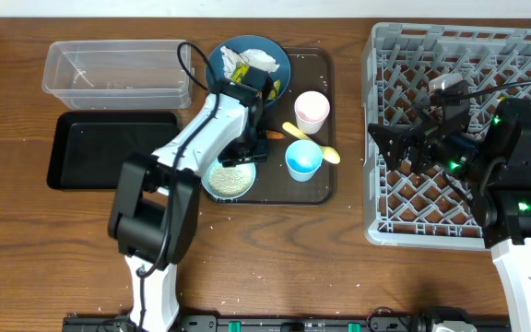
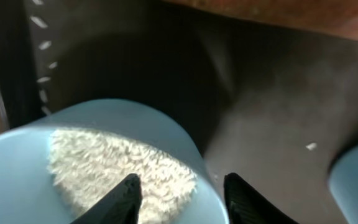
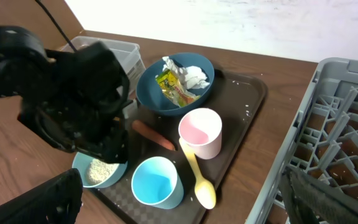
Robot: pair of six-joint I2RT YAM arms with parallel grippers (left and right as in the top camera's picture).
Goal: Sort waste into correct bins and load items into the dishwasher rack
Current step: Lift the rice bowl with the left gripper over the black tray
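The pale blue bowl [image 1: 230,180] of white rice [image 2: 117,167] sits at the front left of the brown serving tray [image 1: 319,189]. My left gripper [image 1: 245,146] is closing, and its fingers [image 2: 182,196] straddle the bowl's rim [image 2: 194,155], one over the rice and one outside. The dark blue dish [image 1: 247,63] holds the crumpled tissue [image 3: 194,76] and the yellow-green wrapper [image 3: 169,84]. The carrot [image 3: 155,135], pink cup [image 3: 200,132], light blue cup [image 3: 156,182] and yellow spoon [image 3: 199,175] lie on the tray. My right gripper [image 1: 390,148] is open and empty above the grey rack [image 1: 524,55].
The clear tub [image 1: 118,69] stands at the back left and the black tray [image 1: 109,148] lies in front of it. Loose rice grains dot the serving tray. The rack [image 3: 347,124] takes up the right side of the table.
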